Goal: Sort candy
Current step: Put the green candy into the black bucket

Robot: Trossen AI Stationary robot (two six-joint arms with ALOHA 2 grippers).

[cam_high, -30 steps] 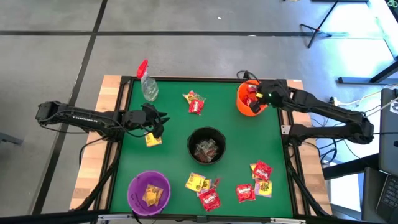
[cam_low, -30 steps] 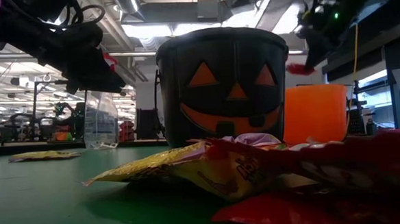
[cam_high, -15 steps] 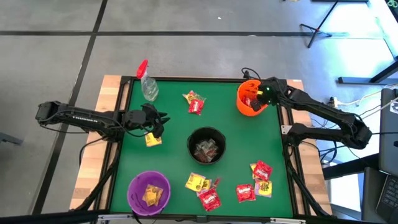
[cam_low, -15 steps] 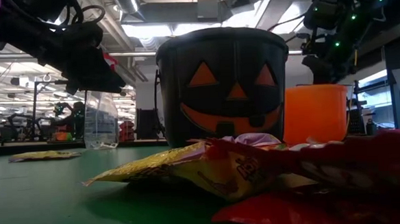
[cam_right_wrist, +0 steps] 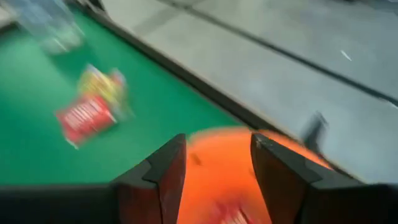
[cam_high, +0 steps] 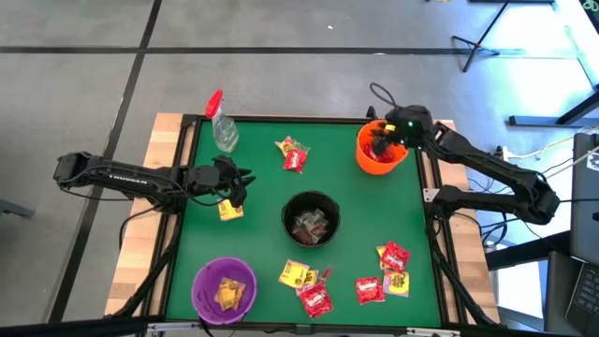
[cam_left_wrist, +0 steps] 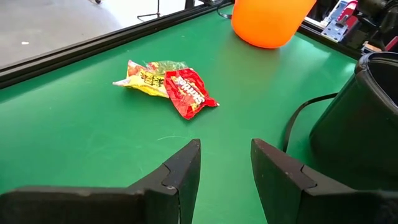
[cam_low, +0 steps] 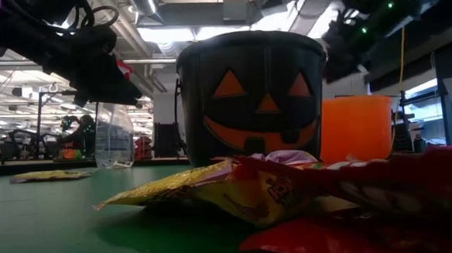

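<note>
**Letting go over the orange bowl**

Hovering my right gripper [cam_high: 384, 142] above the orange bowl [cam_high: 379, 150] at the table's far right corner, I have my fingers [cam_right_wrist: 157, 180] spread apart with nothing between them; in the right wrist view a red packet [cam_right_wrist: 229, 213] lies in the bowl below. To finish this step well, I judge I should lift straight up clear of the rim before swinging toward the next piece, so I do not tip the bowl.

My left gripper [cam_high: 236, 190] waits near the left edge, its fingers [cam_left_wrist: 181, 176] parted and empty, just beside a yellow packet [cam_high: 230, 210] on the green table [cam_high: 262, 243].

The candy is small, flat, shiny wrapped packets. A red-and-yellow pair [cam_high: 292, 154] lies at the far middle; a cluster of red and yellow ones [cam_high: 388, 270] sits at the near right, with more [cam_high: 307, 285] near the front edge. Some already rest in the purple bowl [cam_high: 225, 289] and in the black pumpkin bucket [cam_high: 311, 220] at the centre.
</note>
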